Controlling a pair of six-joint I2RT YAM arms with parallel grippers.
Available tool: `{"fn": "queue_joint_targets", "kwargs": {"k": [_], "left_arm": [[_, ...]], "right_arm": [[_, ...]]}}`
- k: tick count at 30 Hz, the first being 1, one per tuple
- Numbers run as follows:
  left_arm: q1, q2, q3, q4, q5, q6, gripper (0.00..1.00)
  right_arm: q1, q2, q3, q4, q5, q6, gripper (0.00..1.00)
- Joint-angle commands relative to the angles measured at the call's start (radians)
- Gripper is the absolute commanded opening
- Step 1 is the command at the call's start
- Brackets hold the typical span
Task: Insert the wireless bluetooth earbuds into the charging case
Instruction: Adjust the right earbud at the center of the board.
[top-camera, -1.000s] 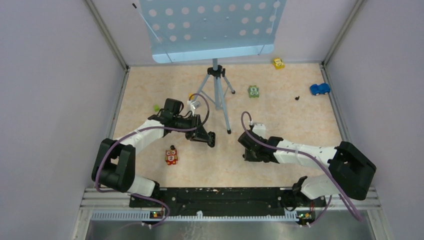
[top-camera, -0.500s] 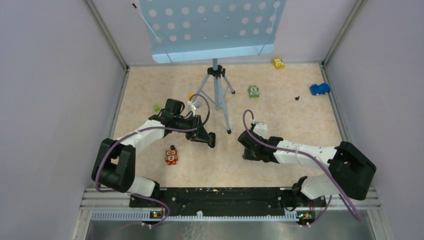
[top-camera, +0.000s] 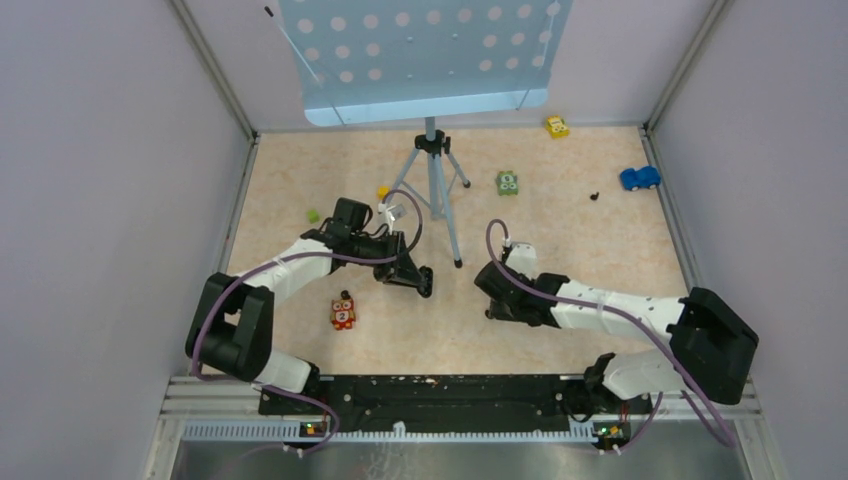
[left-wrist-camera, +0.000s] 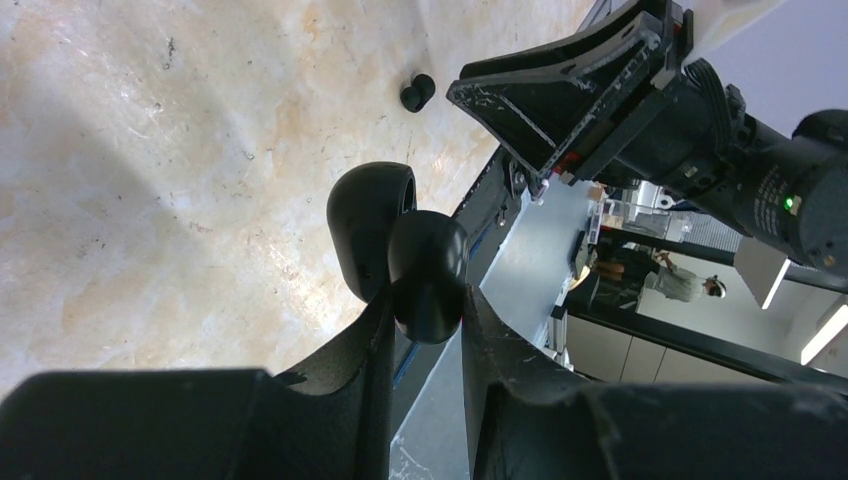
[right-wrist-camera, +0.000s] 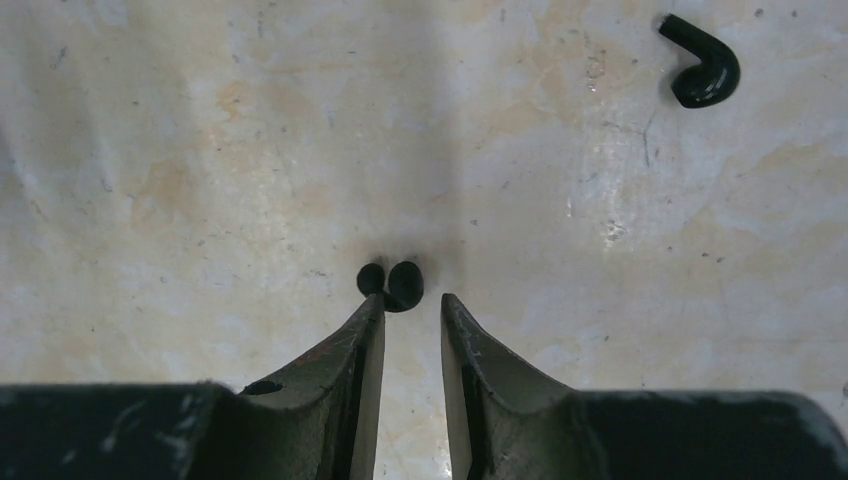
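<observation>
The step in hand is judged to be the pick-up of 1 earbud, with nothing yet placed in the case. The right pincer is seen with its jaws narrowly apart and nothing between them. The earbud lies on the table just ahead of the fingertips, slightly off-centre from the gap.

The next move is thought to call for a small sideways correction and a short advance so that the earbud is straddled. A gentle closing would then be needed, since so small a nub could easily be nudged away.

The left pincer is clamped on the case, which appears hinged open and is turned toward the right pincer. A 2nd earbud is seen well apart from both pincers, far beyond the right one.

The right arm is stretched low across the table with its wrist tipped down. The left arm is reached forward and bent inward at the wrist.
</observation>
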Motion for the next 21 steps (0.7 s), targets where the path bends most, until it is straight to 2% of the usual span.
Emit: {"fn": "queue_joint_targets", "kwargs": {"k": [1,9,15,21], "left_arm": [[-0.004,-0.004,0.039,0.034,0.024,-0.013,0.00],[-0.004,-0.016,0.031,0.008,0.010,0.004,0.00],[-0.005,-0.015,0.032,0.029,0.016,-0.015,0.00],[-0.005,-0.018,0.031,0.021,0.017,-0.008,0.00]], "right_arm": [[0.026,0.035,0.079,-0.042,0.042,-0.066,0.27],[0.050,0.100,0.127,-0.008,0.000,-0.175,0.18],[0.102,0.198,0.202,0.027,-0.100,-0.337,0.19],[0.103,0.220,0.205,0.011,-0.079,-0.345,0.21]]}}
